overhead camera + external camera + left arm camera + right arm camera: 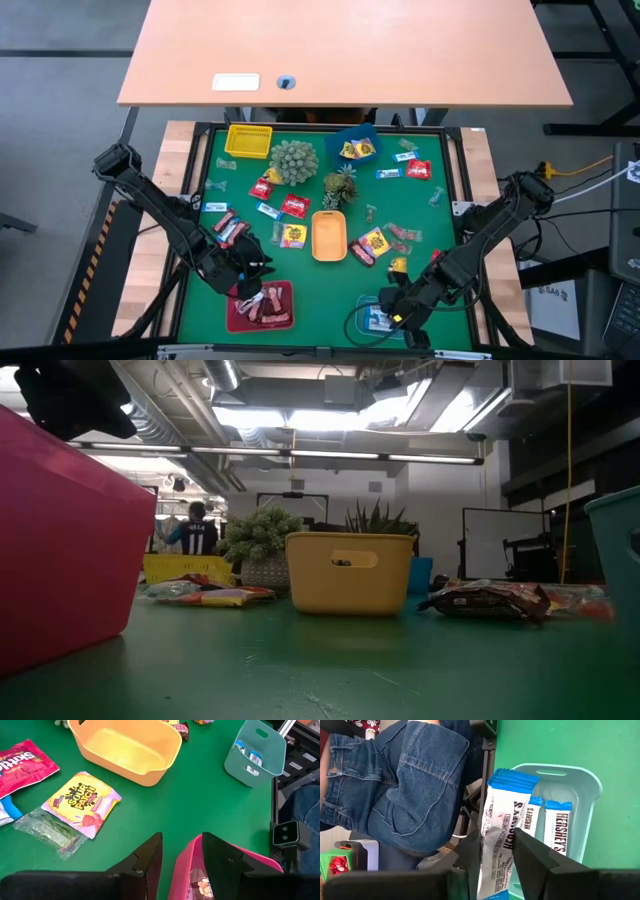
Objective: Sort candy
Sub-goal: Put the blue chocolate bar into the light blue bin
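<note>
Wrapped candy lies scattered over the green mat [300, 250], among it a Sour Patch bag [82, 802] and a Skittles bag [22, 765]. My left gripper [181, 840] is open above the corner of the pink tray [182, 872], one finger over the inside, one outside; brown-pink sweets [202, 887] lie in that tray. My right gripper [495, 840] is shut on a white-and-blue Hershey's bar [502, 810] above the teal tray [585, 795], where two more such bars [555, 830] lie. My left gripper stands astride the pink tray's corner rim [192, 847]; whether a finger touches it, I cannot tell. My right gripper pinches the Hershey's bar about its middle [497, 845] between the two fingers. The fingers slant down from above and lie along the bar. The bar is lifted clear, its far blue end [512, 777] toward the teal tray.
An orange tray [329, 236] stands mid-table, a yellow tray [248, 141] and a blue tray [352, 140] at the far edge. Two spiky green plants [293, 161] [339, 187] stand between them. A person in jeans [405, 785] stands at the table's near edge.
</note>
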You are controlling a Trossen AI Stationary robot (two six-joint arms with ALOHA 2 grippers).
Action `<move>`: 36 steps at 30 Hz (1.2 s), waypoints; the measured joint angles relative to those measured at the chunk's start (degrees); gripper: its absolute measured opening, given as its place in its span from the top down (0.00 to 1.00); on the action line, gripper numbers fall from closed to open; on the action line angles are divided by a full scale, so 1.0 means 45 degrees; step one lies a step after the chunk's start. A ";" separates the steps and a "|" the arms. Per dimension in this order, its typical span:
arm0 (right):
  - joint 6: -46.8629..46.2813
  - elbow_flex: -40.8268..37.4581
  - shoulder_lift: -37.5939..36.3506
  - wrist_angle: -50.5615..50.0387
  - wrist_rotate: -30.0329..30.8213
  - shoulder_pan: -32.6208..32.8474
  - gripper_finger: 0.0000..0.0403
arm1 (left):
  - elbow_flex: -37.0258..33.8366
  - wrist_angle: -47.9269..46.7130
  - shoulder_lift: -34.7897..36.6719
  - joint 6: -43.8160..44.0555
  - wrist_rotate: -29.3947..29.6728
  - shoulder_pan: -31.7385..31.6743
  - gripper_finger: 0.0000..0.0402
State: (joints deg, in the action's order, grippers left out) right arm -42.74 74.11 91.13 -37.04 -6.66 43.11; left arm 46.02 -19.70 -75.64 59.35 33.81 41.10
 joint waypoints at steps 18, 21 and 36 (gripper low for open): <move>0.0010 0.0000 0.0000 -0.0117 0.0335 0.0000 0.46 | -0.0005 -0.0005 0.0000 -0.0019 0.1396 -0.0004 0.69; 0.0010 0.0000 0.0000 -0.0132 0.0268 0.0000 0.47 | -0.0003 -0.0002 0.0000 -0.0362 0.2095 -0.0234 0.69; 0.1809 0.0000 0.0000 -0.2518 -0.1075 -0.0644 0.48 | -0.0005 -0.2178 0.0000 -0.6313 -0.3318 -0.5780 0.69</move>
State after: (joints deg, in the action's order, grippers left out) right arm -34.60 74.11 91.13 -48.37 -11.49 40.22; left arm 46.00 -29.51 -75.64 30.94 18.87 15.09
